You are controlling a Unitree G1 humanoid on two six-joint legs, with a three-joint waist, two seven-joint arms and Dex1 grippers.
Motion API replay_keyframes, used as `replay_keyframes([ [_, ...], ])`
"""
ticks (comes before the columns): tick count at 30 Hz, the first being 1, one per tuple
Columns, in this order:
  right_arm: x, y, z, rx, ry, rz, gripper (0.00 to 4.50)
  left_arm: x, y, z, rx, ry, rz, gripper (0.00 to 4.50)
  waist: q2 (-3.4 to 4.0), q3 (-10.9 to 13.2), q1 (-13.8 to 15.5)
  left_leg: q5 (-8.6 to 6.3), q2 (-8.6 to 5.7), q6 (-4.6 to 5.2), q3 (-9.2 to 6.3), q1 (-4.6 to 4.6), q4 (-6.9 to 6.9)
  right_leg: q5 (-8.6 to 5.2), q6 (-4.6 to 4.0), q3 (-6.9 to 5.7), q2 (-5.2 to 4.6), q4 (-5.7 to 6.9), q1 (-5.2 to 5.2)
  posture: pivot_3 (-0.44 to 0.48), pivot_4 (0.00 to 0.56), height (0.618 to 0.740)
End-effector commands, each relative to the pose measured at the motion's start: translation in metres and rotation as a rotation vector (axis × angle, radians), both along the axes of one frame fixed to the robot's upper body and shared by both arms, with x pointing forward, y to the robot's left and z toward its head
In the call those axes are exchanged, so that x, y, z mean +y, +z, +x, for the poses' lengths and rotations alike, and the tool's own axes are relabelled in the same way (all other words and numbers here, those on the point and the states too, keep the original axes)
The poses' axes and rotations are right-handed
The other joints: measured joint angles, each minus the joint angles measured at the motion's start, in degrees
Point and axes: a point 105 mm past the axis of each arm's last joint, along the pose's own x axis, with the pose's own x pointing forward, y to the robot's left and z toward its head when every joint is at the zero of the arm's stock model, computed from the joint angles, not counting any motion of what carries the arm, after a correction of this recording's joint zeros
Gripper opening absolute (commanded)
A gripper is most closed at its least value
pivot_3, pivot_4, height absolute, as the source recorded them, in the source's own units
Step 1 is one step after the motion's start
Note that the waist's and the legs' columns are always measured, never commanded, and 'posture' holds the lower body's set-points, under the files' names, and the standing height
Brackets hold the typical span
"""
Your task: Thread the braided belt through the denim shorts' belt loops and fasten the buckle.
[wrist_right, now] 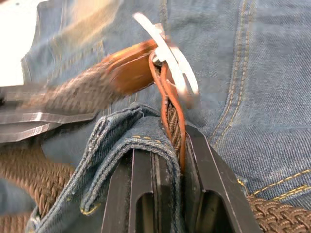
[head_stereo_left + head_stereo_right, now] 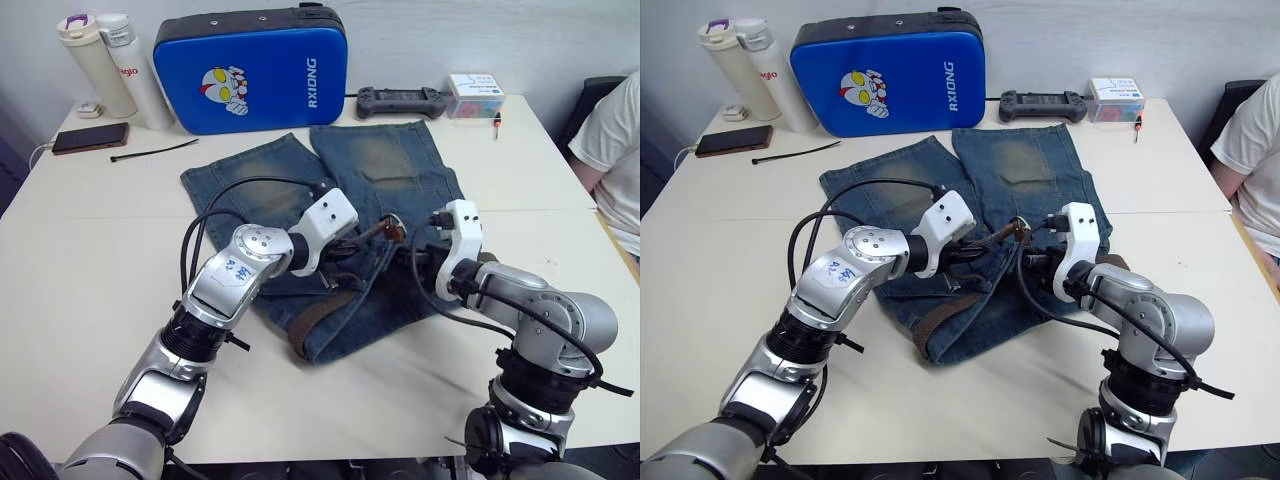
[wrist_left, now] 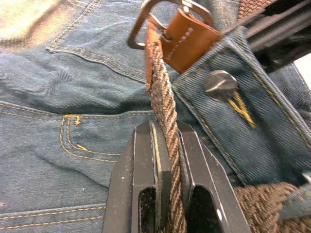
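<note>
The left tool [image 3: 165,160] was clamped on the braided belt [image 3: 163,104] near its leather-tipped free end. The right tool [image 1: 167,145] pinched belt and waistband together on the denim shorts [image 2: 395,165], which lay mid-counter [image 2: 90,250]. The held strap ran across between the tools, buckle end raised. The risk looked like the woven strap slipping if either tool pulled sideways, dragging the denim.

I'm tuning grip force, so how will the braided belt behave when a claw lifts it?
Likely floppy: the braided belt curls loosely over the denim shorts. Its woven strap looks grippy, so it probably won't slip in the left claw. The metal buckle may swing and weigh that end down.
</note>
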Motion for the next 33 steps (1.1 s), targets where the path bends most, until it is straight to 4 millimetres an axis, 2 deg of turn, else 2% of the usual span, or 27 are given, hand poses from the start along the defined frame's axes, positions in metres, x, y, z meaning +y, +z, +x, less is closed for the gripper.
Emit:
replay_keyframes([
  [1, -0.01, 0.009, 0.007, -0.001, -0.076, 0.084, 0.05, -0.007, 0.02, -0.011, -0.079, -0.054, -0.037, 0.0, 0.01, -0.01, 0.05, 0.0, 0.0, 0.0, 0.0, 0.0, 0.0, 0.0, 0.0, -0.01, -0.01, 0.0, 0.0, 0.0, 0.15, 0.74],
  [5, -0.011, 0.01, 0.007, 0.012, -0.082, 0.098, 0.05, -0.006, 0.02, -0.011, -0.077, -0.052, -0.038, 0.0, 0.01, -0.01, 0.01, 0.0, -0.01, 0.0, 0.0, 0.0, -0.02, 0.0, 0.0, 0.0, -0.01, 0.0, 0.0, 0.0, 0.15, 0.74],
  [13, 0.004, 0.012, -0.004, 0.001, 0.007, 0.069, 0.05, -0.008, 0.023, -0.007, -0.076, -0.036, -0.055, 0.0, 0.01, -0.01, -0.02, 0.0, -0.01, 0.0, 0.0, 0.0, -0.04, 0.0, 0.0, 0.0, 0.0, 0.0, -0.01, 0.0, 0.15, 0.74],
  [22, 0.004, 0.016, -0.008, -0.026, 0.012, 0.058, 0.05, 0.013, 0.018, 0.008, -0.095, 0.052, 0.019, 0.0, 0.01, -0.01, -0.14, 0.01, -0.01, -0.01, 0.0, 0.01, -0.09, 0.0, 0.0, 0.0, 0.0, 0.0, -0.04, 0.0, 0.15, 0.74],
  [29, 0.013, 0.018, -0.01, -0.04, 0.042, 0.045, 0.05, -0.003, 0.021, 0.001, -0.095, 0.001, -0.005, 0.0, 0.01, -0.01, -0.06, 0.01, -0.01, -0.01, 0.0, 0.0, -0.11, 0.0, 0.0, 0.0, -0.01, -0.03, -0.04, 0.0, 0.15, 0.74],
  [33, 0.015, 0.018, -0.01, -0.04, 0.046, 0.025, 0.05, -0.005, 0.021, 0.0, -0.095, -0.004, -0.008, 0.0, 0.02, -0.01, -0.18, 0.01, -0.01, -0.01, 0.01, 0.0, -0.13, 0.0, 0.0, 0.01, 0.0, -0.03, -0.04, 0.0, 0.15, 0.74],
])
